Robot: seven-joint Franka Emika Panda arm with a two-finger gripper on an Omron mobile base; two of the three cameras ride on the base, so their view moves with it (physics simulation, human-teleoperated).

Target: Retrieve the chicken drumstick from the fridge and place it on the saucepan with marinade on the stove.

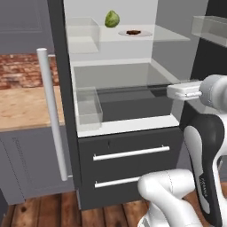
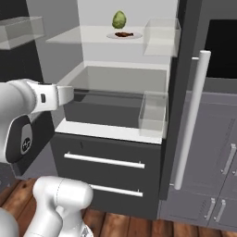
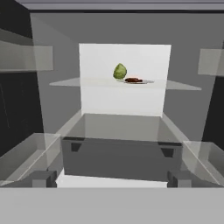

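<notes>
1. A simulated kitchen with wood flooring and grey cabinets is shown; the fridge (image 1: 128,153) stands with its doors swung wide and its white interior exposed.
2. On the upper glass shelf (image 2: 83,34), the chicken drumstick (image 3: 133,80) is seen lying on a white plate (image 1: 145,33), with a round green vegetable (image 2: 119,19) just beside it at about ten o'clock.
3. The gripper (image 3: 112,179) is held level in front of the fridge, at about the height of that shelf; its fingers are spread wide and nothing is held.
4. The opening is judged done; reaching, grasping and carrying the drumstick to the saucepan are left.
</notes>
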